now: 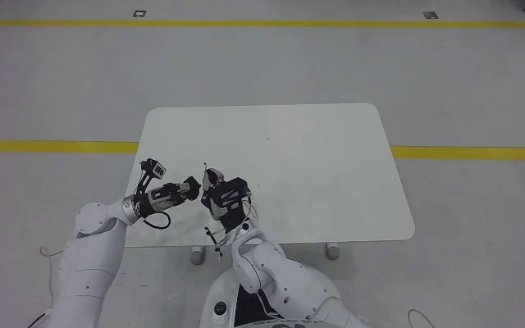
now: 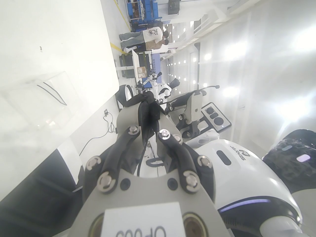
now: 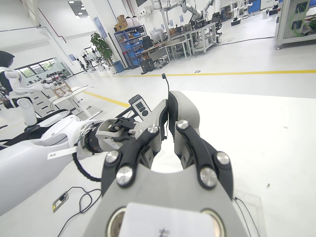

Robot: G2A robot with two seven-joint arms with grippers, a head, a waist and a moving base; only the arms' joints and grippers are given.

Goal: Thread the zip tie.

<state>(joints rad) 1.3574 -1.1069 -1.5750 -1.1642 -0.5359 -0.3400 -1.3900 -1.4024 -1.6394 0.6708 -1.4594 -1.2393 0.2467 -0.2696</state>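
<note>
My right gripper (image 3: 168,99) is shut on a thin black zip tie (image 3: 167,85). Its small square head sticks out past the fingertips and the strap runs back between the pads. My left gripper (image 2: 148,99) is shut on a black strap (image 2: 144,146) that trails back toward the wrist. I cannot tell if both hold the same tie. From above, the two grippers (image 1: 190,187) (image 1: 210,177) meet tip to tip over the white table (image 1: 328,164) near its front left corner, and a thin black tie end (image 1: 204,167) pokes up between them.
A clear plastic box (image 2: 37,99) with spare black zip ties lies on the table beside the grippers, close to the front edge (image 3: 246,206) (image 1: 216,239). The table's middle and right side are bare white surface.
</note>
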